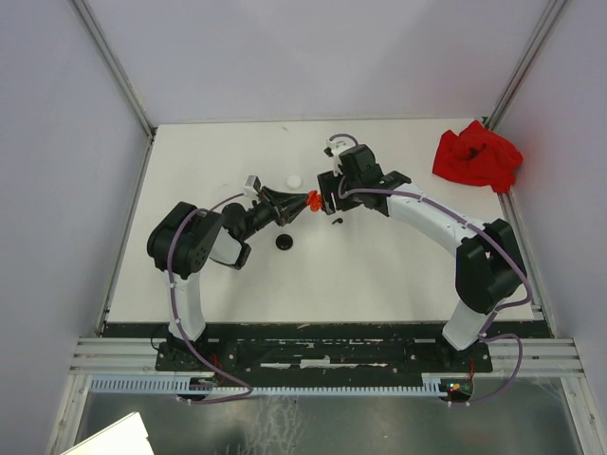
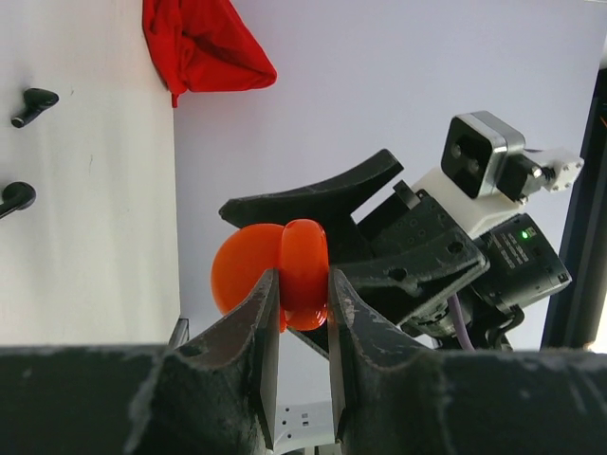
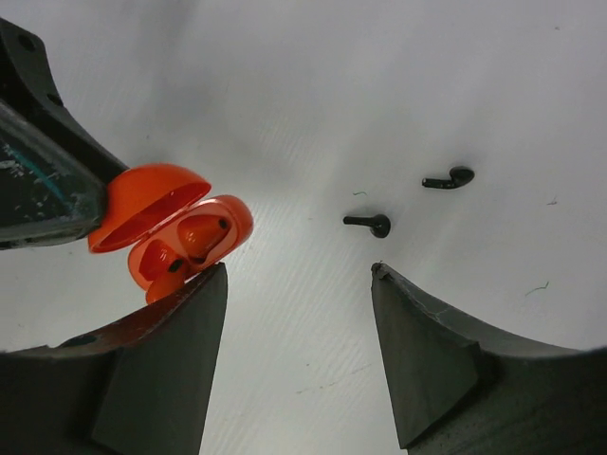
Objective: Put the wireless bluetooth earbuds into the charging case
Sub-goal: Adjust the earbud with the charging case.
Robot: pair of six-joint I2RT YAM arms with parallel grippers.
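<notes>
Pale walls stand round a white table (image 1: 379,275); a red cloth (image 1: 477,156) lies crumpled at its 2 o'clock corner, well apart from everything else. Near the table's middle, a little toward 12 o'clock, the two arms meet tip to tip.

The left gripper (image 2: 303,296) is clamped on an orange-red charging case (image 2: 303,261), one finger on each flat side; the case hangs above the table with its lid swung open (the right wrist view looks straight into its orange hollows, each with a small dark spot). The right gripper (image 3: 300,275) has its fingers spread wide and holds nothing; its left finger (image 3: 180,360) sits just below the case (image 3: 185,232), though I cannot tell whether they touch.

Two black earbuds (image 3: 370,223) lie on the table side by side but apart, at about 2 o'clock from the gap between the right fingers; in the top view they show as small dark specks (image 1: 337,221) at 4 o'clock from the held case (image 1: 313,201), near it. A white round case (image 1: 295,180) rests on the table at 10 o'clock from the held case; a black round case (image 1: 284,243) rests at 7 o'clock, farther off.
</notes>
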